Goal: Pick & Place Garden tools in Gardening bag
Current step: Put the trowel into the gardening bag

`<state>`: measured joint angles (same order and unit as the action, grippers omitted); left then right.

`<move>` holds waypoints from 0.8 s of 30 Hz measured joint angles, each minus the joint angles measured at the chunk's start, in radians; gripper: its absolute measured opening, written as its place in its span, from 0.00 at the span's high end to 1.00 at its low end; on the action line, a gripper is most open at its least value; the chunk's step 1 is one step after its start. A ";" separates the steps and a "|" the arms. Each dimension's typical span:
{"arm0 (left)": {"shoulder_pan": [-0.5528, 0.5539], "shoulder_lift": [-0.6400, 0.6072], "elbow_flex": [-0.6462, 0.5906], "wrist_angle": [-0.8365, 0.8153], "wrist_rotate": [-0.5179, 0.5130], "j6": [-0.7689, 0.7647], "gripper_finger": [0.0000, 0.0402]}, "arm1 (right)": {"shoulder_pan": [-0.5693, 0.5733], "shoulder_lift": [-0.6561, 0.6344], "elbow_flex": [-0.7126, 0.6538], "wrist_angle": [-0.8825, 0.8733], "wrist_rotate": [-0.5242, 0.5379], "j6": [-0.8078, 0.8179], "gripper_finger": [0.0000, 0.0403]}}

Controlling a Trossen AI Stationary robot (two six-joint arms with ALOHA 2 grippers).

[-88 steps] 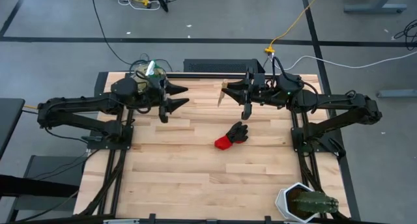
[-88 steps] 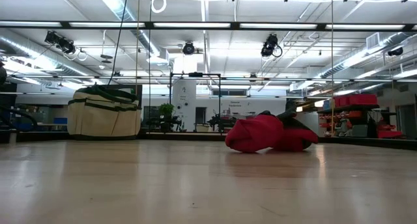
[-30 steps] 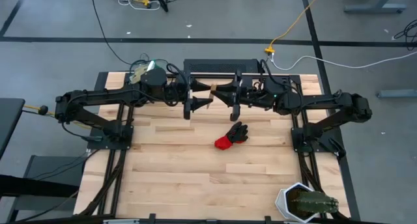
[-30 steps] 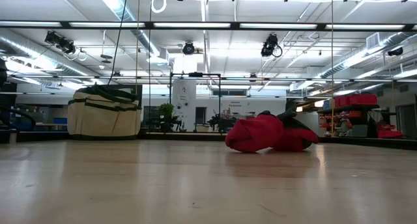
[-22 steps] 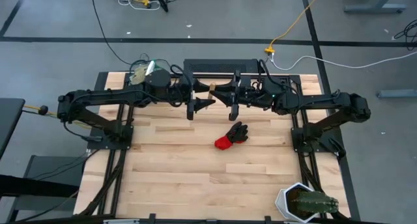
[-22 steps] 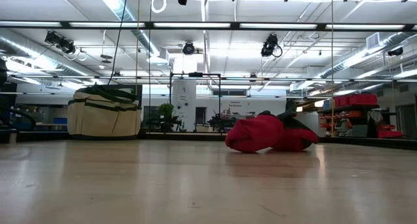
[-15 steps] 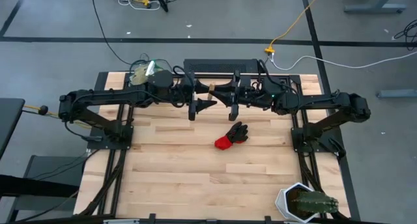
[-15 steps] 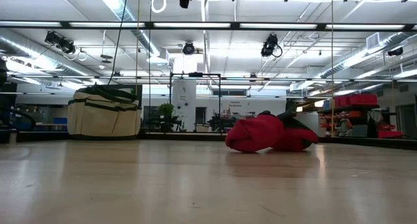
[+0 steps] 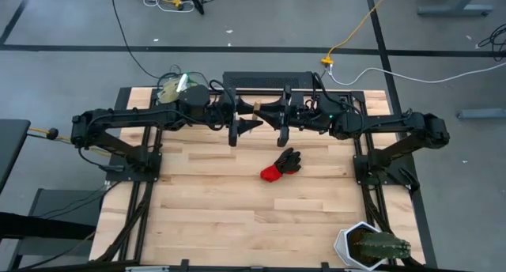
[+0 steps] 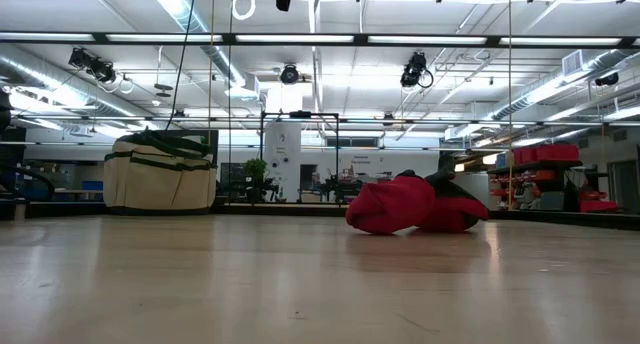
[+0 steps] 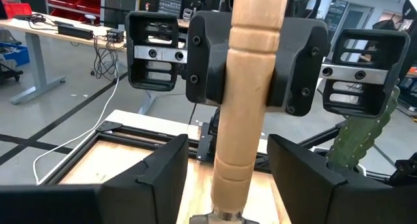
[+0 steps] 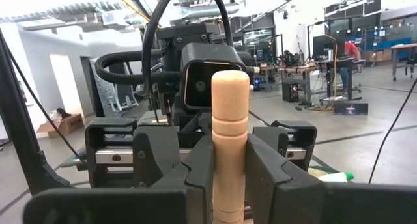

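- The trowel [image 11: 251, 87], one of the wooden-handled garden tools, is held in the air over the middle of the table's [image 9: 237, 217] far edge, between the two arms.
- Its pale handle runs crosswise to the line on which the two grippers face each other. The rounded butt end shows in the right wrist view and the metal collar in the left wrist view; the blade itself is hidden.
- The right gripper [image 12: 230, 160] is clamped on the handle, with a dark finger pressed against each side of the wood.
- The left gripper [image 11: 228, 160] faces it from the opposite side. Its fingers [image 11: 159, 175] stand apart, one on each side of the handle, with a gap to the wood on both sides, so they are not gripping.
- This looks like a hand-over: the left gripper's jaws already straddle the handle, nearer the collar than the right gripper's hold, and need only close across the wood.
- The gardening bag [image 9: 175, 86] sits at the far left corner, nearer the left arm, which suits a pass that way.
- The red-and-black glove [image 9: 281, 163] lies mid-table, near the grippers but towards the near edge.
- The cactus pot [image 9: 370, 247] stands at the near right corner, well apart.
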<state>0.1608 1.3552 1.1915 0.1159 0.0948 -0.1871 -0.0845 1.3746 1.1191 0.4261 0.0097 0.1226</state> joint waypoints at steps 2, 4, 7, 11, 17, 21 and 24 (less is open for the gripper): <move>0.000 0.000 0.000 0.004 0.000 0.000 0.49 | 0.000 0.000 0.000 0.000 0.000 0.000 0.85; 0.000 0.000 0.000 0.004 0.000 0.000 0.52 | 0.000 0.000 0.000 0.000 0.000 0.000 0.85; 0.000 0.000 0.000 0.004 0.000 0.000 0.56 | 0.000 0.000 0.000 -0.001 0.000 0.000 0.84; 0.000 0.000 0.000 0.004 0.000 0.000 0.62 | 0.000 0.000 0.000 -0.001 0.000 0.000 0.84; 0.000 0.000 0.000 0.004 0.000 -0.001 0.69 | 0.000 0.000 0.000 -0.001 0.000 0.000 0.84; 0.000 0.000 0.000 0.003 0.001 -0.001 0.73 | 0.000 0.000 0.000 -0.002 0.000 -0.001 0.84; 0.000 -0.001 0.000 0.003 0.009 -0.001 0.75 | 0.000 0.000 0.000 -0.004 0.000 -0.001 0.84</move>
<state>0.1608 1.3544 1.1912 0.1192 0.1035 -0.1883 -0.0845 1.3746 1.1191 0.4220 0.0093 0.1220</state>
